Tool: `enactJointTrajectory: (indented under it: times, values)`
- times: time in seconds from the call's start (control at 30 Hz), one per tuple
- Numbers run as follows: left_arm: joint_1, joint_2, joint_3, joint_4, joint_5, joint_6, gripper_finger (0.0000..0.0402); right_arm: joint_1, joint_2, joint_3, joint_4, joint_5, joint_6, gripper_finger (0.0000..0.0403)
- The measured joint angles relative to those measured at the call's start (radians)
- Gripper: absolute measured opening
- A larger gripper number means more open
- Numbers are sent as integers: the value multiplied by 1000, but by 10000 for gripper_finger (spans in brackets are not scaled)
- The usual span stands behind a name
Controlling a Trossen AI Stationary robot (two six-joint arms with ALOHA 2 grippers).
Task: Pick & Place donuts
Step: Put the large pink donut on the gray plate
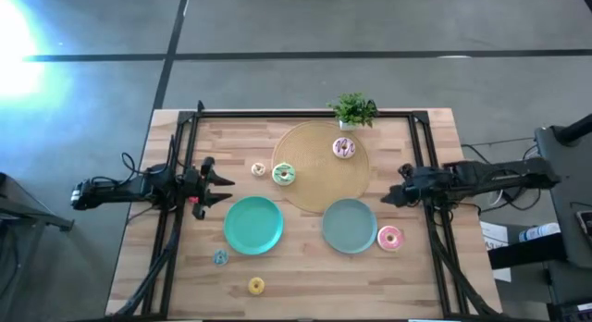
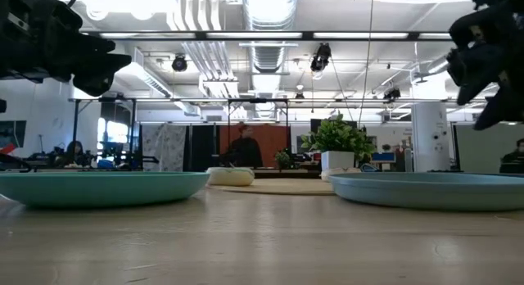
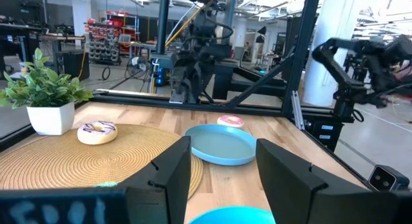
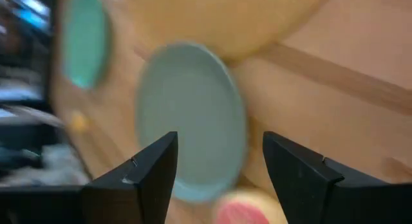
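Now, from above we see the whole bench (image 1: 185,266), and only this view gives us all the donuts together. The sprinkled white-pink donut (image 1: 344,148) and the green-iced donut (image 1: 283,174) lie on the round tan mat (image 1: 314,188), the green one at its left edge. Just beside the mat lies the cream donut (image 1: 259,170). The pink donut (image 1: 389,238) lies on the wood touching the right side of the grey-green plate (image 1: 349,226). The blue donut (image 1: 220,258) and the yellow donut (image 1: 256,286) lie near the front edge, below the teal plate (image 1: 252,224). Both plates carry nothing.

The left tool (image 1: 222,186) hangs at the left of the teal plate, and the right tool (image 1: 387,194) hangs above the right side of the grey-green plate. In the high view we cannot judge the right tool's fingers. The wrist views show it: the left tool (image 3: 222,169) stands part open and holds nothing, and the right tool (image 4: 219,169) also stands part open and empty, with the grey-green plate and the pink donut (image 4: 241,211) under it.

The low view shows what the others do not: both plates stand flat on the bench, and both arms are raised clear of it. A small potted plant (image 1: 352,110) stands at the far edge of the bench, behind the mat. A person (image 2: 243,147) sits far behind in the room.
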Motion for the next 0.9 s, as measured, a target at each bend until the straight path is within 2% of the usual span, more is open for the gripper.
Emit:
enactJointTrajectory:
  times: [0.2, 0.3, 0.53, 0.9]
  values:
    - [0, 1, 0, 0, 0, 0, 149, 4, 259, 135, -134, -251, -143, 219]
    - [0, 1, 0, 0, 0, 0, 149, 29, 369, 151, -167, -308, -216, 219]
    - [0, 1, 0, 1, -1, 0, 149, 86, 555, 146, -149, -314, -307, 219]
    - [0, 1, 0, 0, -2, 0, 149, 182, 697, 146, -49, -333, -341, 219]
